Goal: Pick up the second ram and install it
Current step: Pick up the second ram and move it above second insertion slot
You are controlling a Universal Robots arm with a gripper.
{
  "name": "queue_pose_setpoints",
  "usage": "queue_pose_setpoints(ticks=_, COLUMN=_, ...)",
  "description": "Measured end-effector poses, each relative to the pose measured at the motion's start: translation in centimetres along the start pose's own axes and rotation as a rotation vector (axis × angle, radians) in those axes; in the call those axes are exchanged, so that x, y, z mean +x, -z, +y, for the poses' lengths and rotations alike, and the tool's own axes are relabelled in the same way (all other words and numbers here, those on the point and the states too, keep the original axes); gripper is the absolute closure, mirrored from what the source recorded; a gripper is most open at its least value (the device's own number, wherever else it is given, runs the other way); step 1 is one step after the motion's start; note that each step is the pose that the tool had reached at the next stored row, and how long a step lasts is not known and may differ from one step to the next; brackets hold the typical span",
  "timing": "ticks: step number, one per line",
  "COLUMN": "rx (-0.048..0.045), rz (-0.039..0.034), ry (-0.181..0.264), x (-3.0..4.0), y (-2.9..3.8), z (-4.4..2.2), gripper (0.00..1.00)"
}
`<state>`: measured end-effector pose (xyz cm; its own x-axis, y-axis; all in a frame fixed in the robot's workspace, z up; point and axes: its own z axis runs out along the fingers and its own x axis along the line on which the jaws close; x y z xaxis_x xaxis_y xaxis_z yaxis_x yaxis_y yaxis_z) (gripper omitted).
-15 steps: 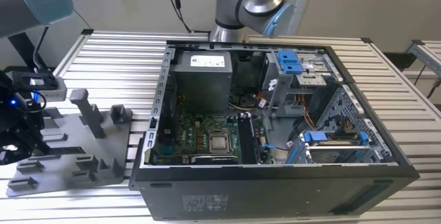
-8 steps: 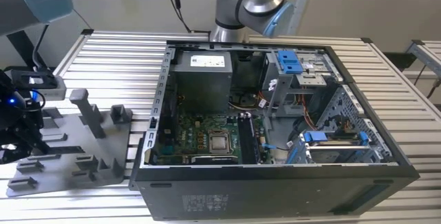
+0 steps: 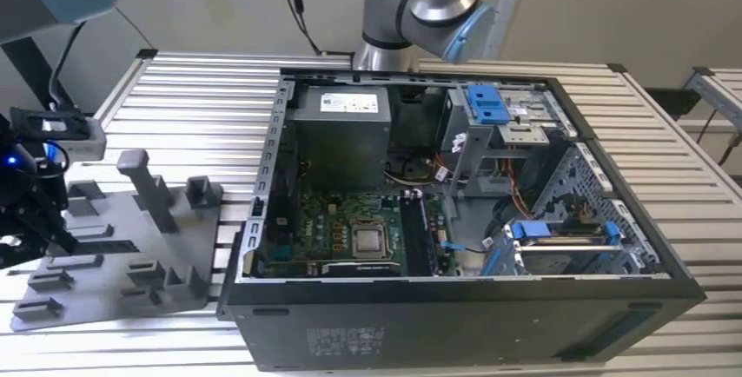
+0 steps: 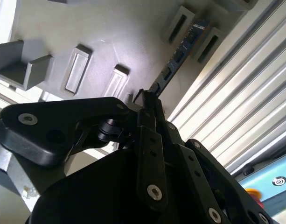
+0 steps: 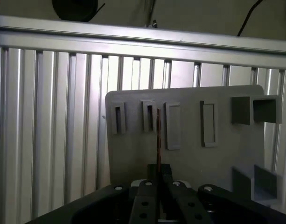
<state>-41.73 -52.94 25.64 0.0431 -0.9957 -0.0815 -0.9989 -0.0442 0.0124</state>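
Note:
The second ram is a thin dark board seen edge-on, held over the grey fixture plate next to two slotted posts. In the second wrist view the second ram runs between slotted posts of the fixture. My gripper has its black fingers pressed against both faces of the board's near end, also seen as gripper. In the exterior view my gripper hangs over the fixture at the exterior view's left.
An open black computer case lies at the centre of the slatted aluminium table, with its motherboard exposed. The arm's base stands behind the case. Grey posts rise from the fixture.

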Motion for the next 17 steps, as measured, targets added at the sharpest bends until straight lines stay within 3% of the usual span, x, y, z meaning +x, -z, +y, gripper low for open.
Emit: queue_pose_setpoints(ticks=17, rx=0.0002, rz=0.0, ry=-0.002, x=-0.15, y=1.78, z=0.02, gripper=0.86)
